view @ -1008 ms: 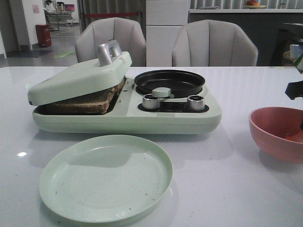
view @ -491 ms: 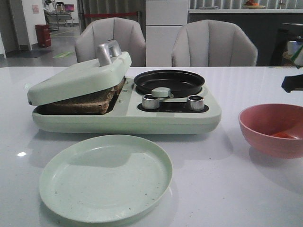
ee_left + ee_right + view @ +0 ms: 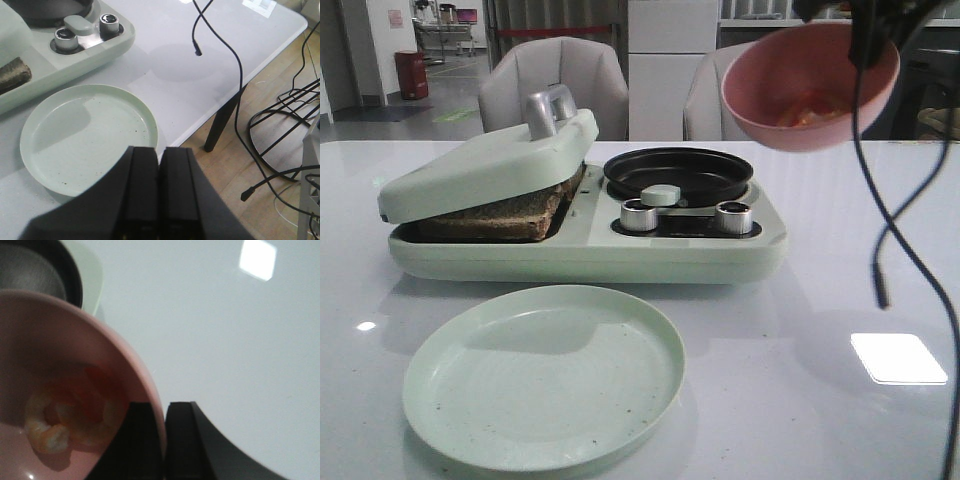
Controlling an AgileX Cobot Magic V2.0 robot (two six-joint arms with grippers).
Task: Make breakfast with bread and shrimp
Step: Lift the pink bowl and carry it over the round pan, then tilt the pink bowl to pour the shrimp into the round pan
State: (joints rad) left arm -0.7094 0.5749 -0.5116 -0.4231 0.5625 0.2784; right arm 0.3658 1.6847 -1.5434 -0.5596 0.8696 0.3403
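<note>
So the right hand (image 3: 164, 440) pinches the pink bowl's (image 3: 810, 85) rim, shrimp (image 3: 65, 422) inside, up at 1 o'clock of the black pan (image 3: 678, 172). Left hand (image 3: 159, 200) is pressed together over the green plate (image 3: 87, 137).

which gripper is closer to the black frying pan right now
Right. The right gripper holds the pink bowl up just right of the black pan; the left gripper hangs back over the table's near edge by the green plate.

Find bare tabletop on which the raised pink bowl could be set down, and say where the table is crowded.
Free: the white tabletop right of the pale green breakfast appliance and the round pale green plate, crossed only by a dangling black cable. Crowded: centre-left, where the plate lies before the appliance.
</note>
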